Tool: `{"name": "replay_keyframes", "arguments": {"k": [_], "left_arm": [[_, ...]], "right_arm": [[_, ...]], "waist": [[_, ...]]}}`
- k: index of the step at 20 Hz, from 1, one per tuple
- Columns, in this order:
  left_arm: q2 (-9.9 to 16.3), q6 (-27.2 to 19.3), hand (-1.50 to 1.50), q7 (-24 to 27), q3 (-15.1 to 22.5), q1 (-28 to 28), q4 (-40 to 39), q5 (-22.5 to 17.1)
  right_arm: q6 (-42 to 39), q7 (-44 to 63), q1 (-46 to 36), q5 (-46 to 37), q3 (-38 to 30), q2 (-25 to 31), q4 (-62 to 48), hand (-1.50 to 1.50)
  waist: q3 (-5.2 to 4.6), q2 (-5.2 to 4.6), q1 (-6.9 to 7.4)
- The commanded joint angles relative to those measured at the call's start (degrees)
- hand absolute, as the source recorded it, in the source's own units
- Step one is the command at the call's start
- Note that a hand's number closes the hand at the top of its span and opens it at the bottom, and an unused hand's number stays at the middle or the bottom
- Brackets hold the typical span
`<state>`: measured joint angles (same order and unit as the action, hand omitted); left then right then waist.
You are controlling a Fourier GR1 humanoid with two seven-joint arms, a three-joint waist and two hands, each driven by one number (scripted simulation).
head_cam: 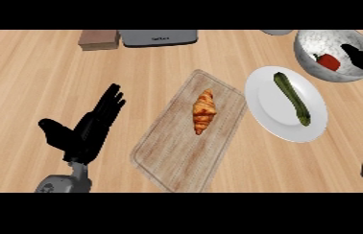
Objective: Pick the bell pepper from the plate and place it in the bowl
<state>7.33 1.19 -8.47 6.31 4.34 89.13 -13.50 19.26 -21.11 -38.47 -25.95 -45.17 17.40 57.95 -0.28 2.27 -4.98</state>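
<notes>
The red bell pepper point(328, 61) lies inside the grey speckled bowl point(312, 60) at the top right. A small part of my right hand point(352, 54) shows at the right edge over the bowl; it sits just right of the pepper, fingers relaxed and not wrapped round it. The white plate point(273, 108) stands left of and below the bowl and holds a green zucchini point(293, 99). My left hand point(89, 127) rests open at the lower left, fingers pointing up, far from the plate and bowl.
A wooden cutting board point(159, 151) with a croissant point(203, 111) lies in the middle. At the back edge stand a grey appliance point(158, 37) and a small wooden block point(98, 39). A pale rim point(276, 32) peeks in at the top right.
</notes>
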Motion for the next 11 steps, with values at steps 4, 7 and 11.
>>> {"name": "replay_keyframes", "arguments": {"k": [4,7,11], "left_arm": [[0.3,-0.5,0.00,1.0,-0.9,-1.4,0.0,0.3],[0.3,-0.3,0.00,1.1,-0.8,-3.4,1.3,-0.1],[-0.1,-0.1,0.00,0.9,0.0,-2.2,1.4,0.2]], "right_arm": [[-1.7,-2.4,15.9,-0.2,4.7,-14.0,18.4,1.50],[-2.5,-4.8,25.3,2.4,7.4,-17.1,21.0,1.50],[-3.5,-4.7,36.3,6.0,14.6,-17.3,21.7,1.50]], "waist": [[-0.13,0.59,-2.60],[0.07,0.58,-1.60],[0.23,-0.02,-1.00]]}}
